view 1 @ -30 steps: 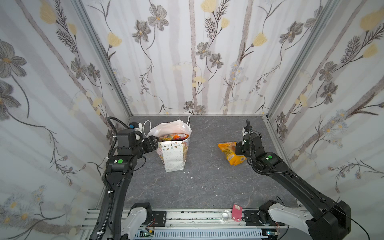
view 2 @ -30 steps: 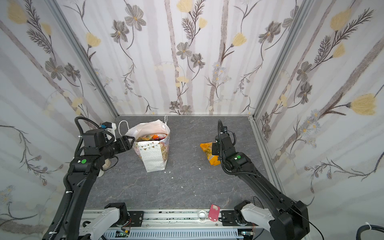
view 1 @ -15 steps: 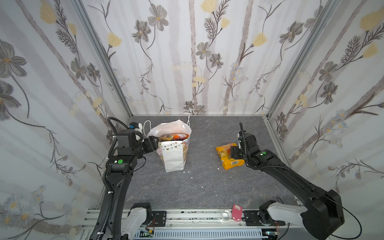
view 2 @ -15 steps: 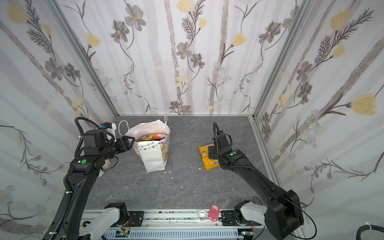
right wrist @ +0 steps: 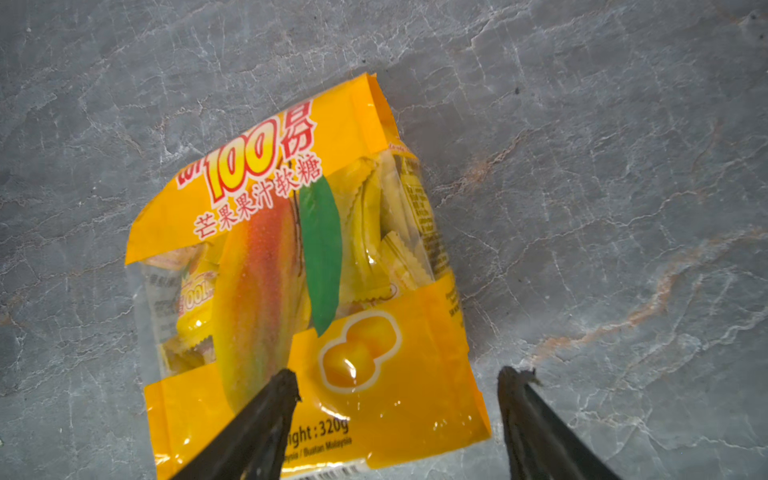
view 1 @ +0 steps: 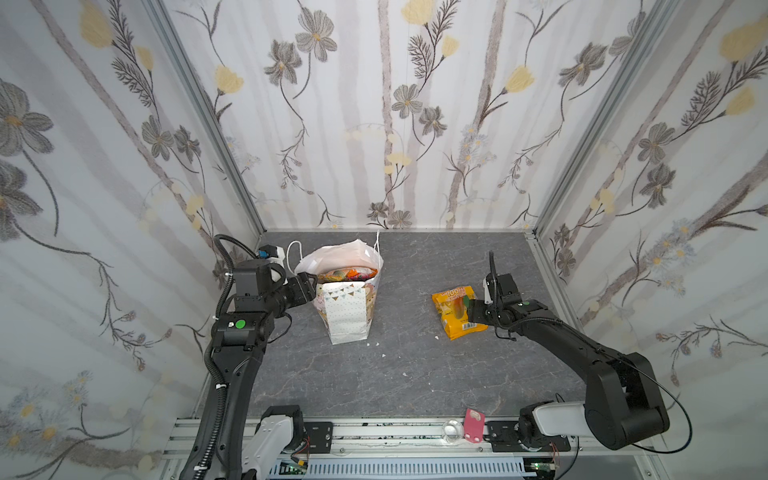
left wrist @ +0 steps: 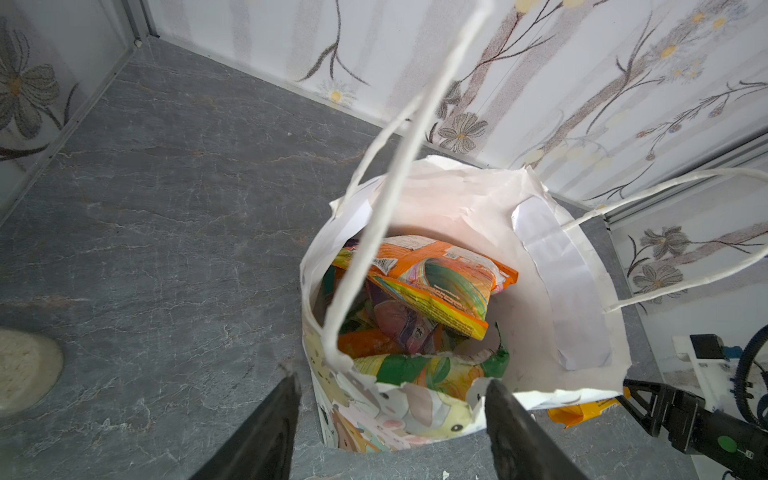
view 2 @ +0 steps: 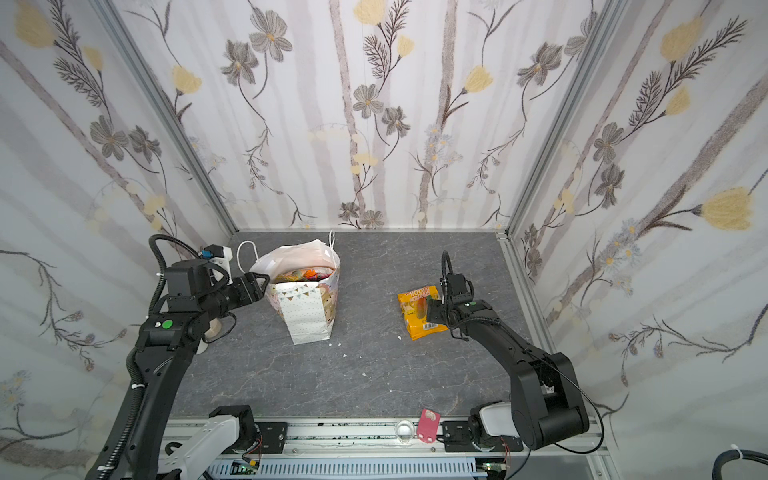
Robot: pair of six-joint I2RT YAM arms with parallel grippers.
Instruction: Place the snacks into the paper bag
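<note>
The white paper bag (view 1: 347, 316) (view 2: 305, 320) stands upright at the left rear of the table, mouth open. Several snacks (view 1: 347, 274) (left wrist: 436, 282), orange, green and purple, fill it almost to the rim. My left gripper (view 1: 307, 286) (left wrist: 390, 382) is open at the bag's left rim, its fingers on either side of the printed near wall (left wrist: 399, 411). A yellow-orange mango packet (view 1: 455, 309) (view 2: 417, 309) (right wrist: 299, 270) lies flat on the table at the right. My right gripper (view 1: 473, 309) (right wrist: 397, 378) hovers open over the packet's near end, holding nothing.
The bag's cord handles (left wrist: 395, 174) stick up over its mouth. Small white scraps (view 1: 376, 345) lie in front of the bag. A pink tag (view 1: 473, 430) and a clear disc (view 1: 452, 430) sit on the front rail. Floral walls close in three sides.
My right gripper has opened and let go of the yellow-orange packet, which now lies flat on the table. The wrist has lowered towards it. The left arm and bag have not moved.
</note>
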